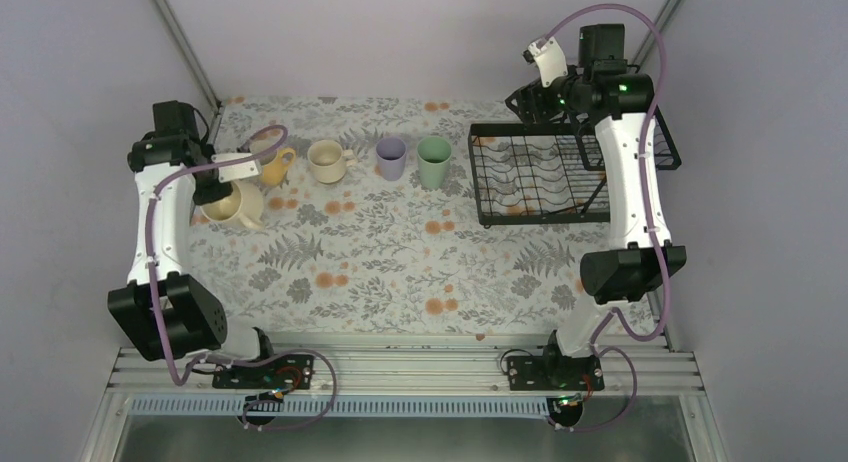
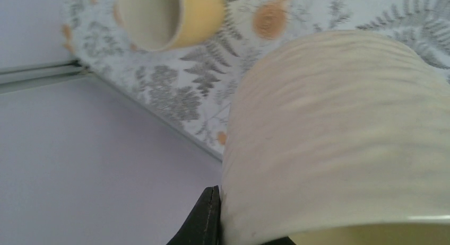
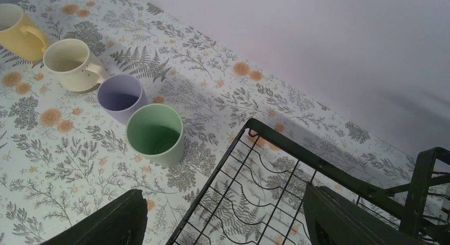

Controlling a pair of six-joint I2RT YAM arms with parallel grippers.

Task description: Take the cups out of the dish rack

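Note:
A large cream mug (image 1: 234, 205) is held in the air over the far left of the table, and my left gripper (image 1: 214, 188) is shut on its wall. In the left wrist view this mug (image 2: 339, 133) fills the lower right of the frame, with one dark finger (image 2: 208, 218) pressed to its outside. A yellow mug (image 1: 275, 165), a small cream mug (image 1: 328, 162), a lavender tumbler (image 1: 391, 159) and a mint-green tumbler (image 1: 433, 162) stand in a row. The black dish rack (image 1: 540, 217) holds no cup that I can see. My right gripper (image 3: 225, 224) is open above its far left corner. No dark green mug shows.
The rack's raised basket (image 1: 668, 142) is partly hidden behind the right arm. Grey walls close in the table at the back and sides. The wall edge (image 2: 159, 123) runs close to the left of the held mug.

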